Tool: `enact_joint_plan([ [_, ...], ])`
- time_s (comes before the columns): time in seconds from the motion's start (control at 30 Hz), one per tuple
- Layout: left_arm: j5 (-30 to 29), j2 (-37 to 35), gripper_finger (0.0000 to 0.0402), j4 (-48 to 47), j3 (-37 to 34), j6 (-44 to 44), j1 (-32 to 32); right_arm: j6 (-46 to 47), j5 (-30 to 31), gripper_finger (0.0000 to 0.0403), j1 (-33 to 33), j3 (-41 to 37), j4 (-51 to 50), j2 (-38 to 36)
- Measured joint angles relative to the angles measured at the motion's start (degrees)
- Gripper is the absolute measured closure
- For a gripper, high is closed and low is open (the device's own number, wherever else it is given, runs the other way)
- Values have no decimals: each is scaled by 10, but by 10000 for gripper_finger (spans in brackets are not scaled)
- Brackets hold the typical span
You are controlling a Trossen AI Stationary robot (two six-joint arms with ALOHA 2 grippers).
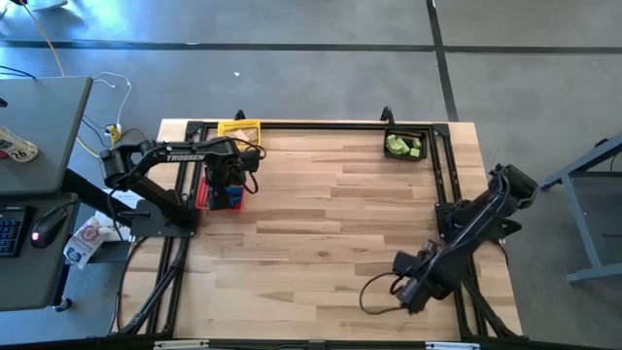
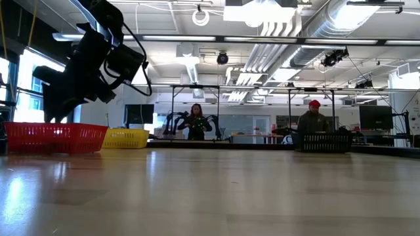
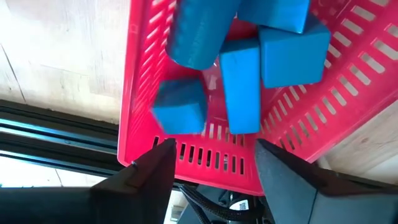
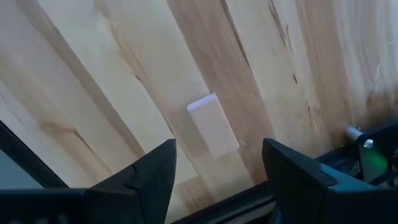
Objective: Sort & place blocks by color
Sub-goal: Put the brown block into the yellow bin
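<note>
Several blue blocks [image 3: 239,81] lie in the red mesh basket [image 1: 206,192] near the table's left edge. My left gripper [image 3: 214,146] hovers open just above them, over the basket's rim, touching nothing; the low view shows it [image 2: 59,108] above the red basket [image 2: 56,137]. Tan blocks [image 1: 236,129] sit in the yellow basket [image 1: 243,124] and green blocks [image 1: 403,146] in the black basket [image 1: 408,136], both at the far edge. My right gripper [image 4: 217,146] waits open above the bare table near its near right corner [image 1: 406,290].
A pale flat rectangle [image 4: 212,124] lies on the wood under my right gripper; whether it is a block I cannot tell. A black frame rail [image 1: 321,123] runs along the far edge. Two people [image 2: 197,121] stand in the room beyond the table.
</note>
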Motion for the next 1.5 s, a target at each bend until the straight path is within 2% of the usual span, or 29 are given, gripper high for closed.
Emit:
enact_joint_plan([
  [0.23,4,0,202,-2,3,0,0,1,21,181,36,0,0,0],
  [0.53,63,0,202,0,66,-14,-43,-25,57,181,68,0,-8,4],
  [0.87,65,0,202,15,135,-19,-140,-130,56,181,74,0,-22,48],
  [1.03,64,0,202,31,141,-19,-174,-141,55,181,74,0,-21,74],
  [1.5,61,0,202,32,141,-19,-195,-136,26,181,68,0,-19,126],
])
